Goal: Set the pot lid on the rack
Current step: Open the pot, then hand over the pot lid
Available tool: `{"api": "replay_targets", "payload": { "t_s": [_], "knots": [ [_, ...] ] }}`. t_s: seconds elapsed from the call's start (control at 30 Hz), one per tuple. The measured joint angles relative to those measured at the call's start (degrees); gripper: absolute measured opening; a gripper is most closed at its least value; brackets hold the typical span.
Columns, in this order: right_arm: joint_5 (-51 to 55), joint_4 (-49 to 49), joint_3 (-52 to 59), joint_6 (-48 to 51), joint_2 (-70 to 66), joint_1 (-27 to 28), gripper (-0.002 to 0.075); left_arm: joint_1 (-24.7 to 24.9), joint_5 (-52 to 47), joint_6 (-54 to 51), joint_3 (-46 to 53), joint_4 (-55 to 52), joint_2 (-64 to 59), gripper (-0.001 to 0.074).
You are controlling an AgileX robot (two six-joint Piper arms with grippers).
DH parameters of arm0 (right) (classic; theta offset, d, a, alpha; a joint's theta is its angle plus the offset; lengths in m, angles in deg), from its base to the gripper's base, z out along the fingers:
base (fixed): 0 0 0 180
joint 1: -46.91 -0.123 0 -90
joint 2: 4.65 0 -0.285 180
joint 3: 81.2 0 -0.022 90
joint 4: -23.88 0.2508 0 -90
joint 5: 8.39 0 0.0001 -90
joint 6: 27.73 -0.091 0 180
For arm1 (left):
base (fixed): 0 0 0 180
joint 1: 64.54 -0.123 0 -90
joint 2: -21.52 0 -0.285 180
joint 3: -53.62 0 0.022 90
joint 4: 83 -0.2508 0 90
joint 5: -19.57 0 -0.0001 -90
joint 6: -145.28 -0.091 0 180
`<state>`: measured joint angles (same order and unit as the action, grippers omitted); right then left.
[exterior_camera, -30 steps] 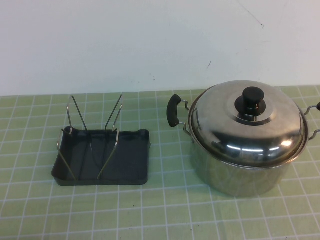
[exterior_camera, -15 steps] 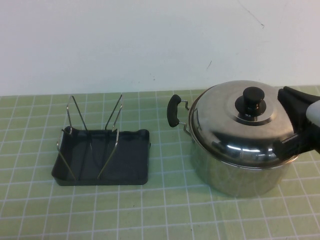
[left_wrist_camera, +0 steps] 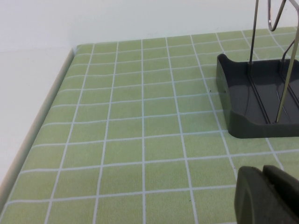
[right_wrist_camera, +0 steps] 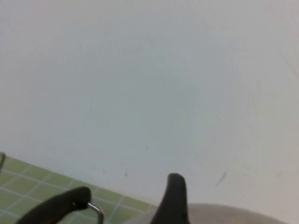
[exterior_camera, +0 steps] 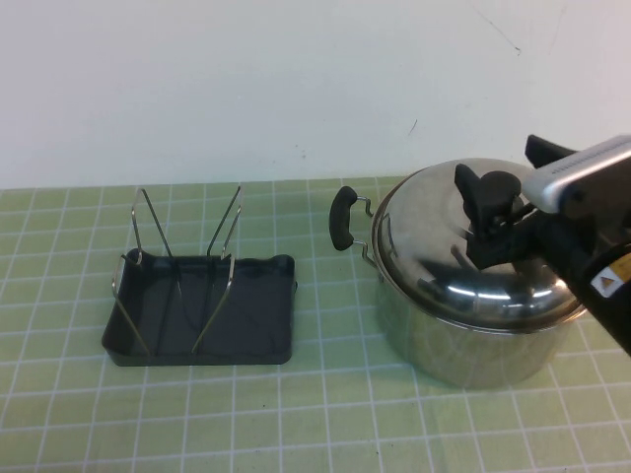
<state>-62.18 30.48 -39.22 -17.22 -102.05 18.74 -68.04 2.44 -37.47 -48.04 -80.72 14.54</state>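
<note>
High view shows the pot lid (exterior_camera: 473,246) seated on the pot (exterior_camera: 463,335), my right gripper (exterior_camera: 485,219) spread open astride its knob (exterior_camera: 501,189), the rack (exterior_camera: 202,305) well apart; only left wrist view catches my left gripper (left_wrist_camera: 264,196), seemingly closed, empty, beside that rack (left_wrist_camera: 261,98)

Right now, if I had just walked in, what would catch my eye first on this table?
Probably the shiny pot lid, sitting on its steel pot at the right, with the right gripper open around its black knob. To the left stands the dark rack, nothing in it. The left gripper hangs shut near the rack.
</note>
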Motion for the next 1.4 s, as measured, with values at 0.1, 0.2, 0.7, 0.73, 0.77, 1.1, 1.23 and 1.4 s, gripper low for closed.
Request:
{"api": "replay_targets", "payload": {
  "t_s": [0.1, 0.2, 0.7, 0.73, 0.77, 1.1, 1.23, 1.4],
  "knots": [
    [0.0, 3.6, -1.3, 0.2, -4.3, 0.0, 0.0608, 0.0, 0.0, 0.0, 0.0, 0.0, 0.0, -0.0004],
    [0.0, 4.6, -2.4, 0.2, -7.5, 0.0, 0.0610, 0.0, 0.0, 0.0, 0.0, 0.0, 0.0, -0.0004],
    [-1.8, 4.7, -3.5, -0.2, -8.2, 0.0, 0.0337, 0.0, 0.0, 0.0, 0.0, 0.1, 0.0, -0.0003],
    [-1.5, 4.7, -3.4, -0.2, -7.2, 0.0, 0.0337, 0.0, 0.0, 0.0, 0.0, 0.1, 0.0, -0.0004],
    [-1.3, 4.7, -3.3, -0.2, -5.8, 0.0, 0.0337, 0.0, 0.0, 0.0, 0.0, 0.1, 0.0, -0.0004],
    [1.5, 1.4, -3.3, -3.4, 14.0, 0.0, 0.0337, 0.0, 0.0, 0.0, 0.0, 0.1, 0.0, -0.0004],
    [8.0, -0.8, -3.2, -4.5, 20.5, 0.0, 0.0337, 0.0, 0.0, 0.1, 0.0, 0.1, 0.0, -0.0004],
    [14.6, -4.6, -3.1, -4.7, 24.7, 0.0, 0.0337, 0.0, 0.0, 0.1, 0.0, 0.1, 0.0, -0.0004]
  ]
}}
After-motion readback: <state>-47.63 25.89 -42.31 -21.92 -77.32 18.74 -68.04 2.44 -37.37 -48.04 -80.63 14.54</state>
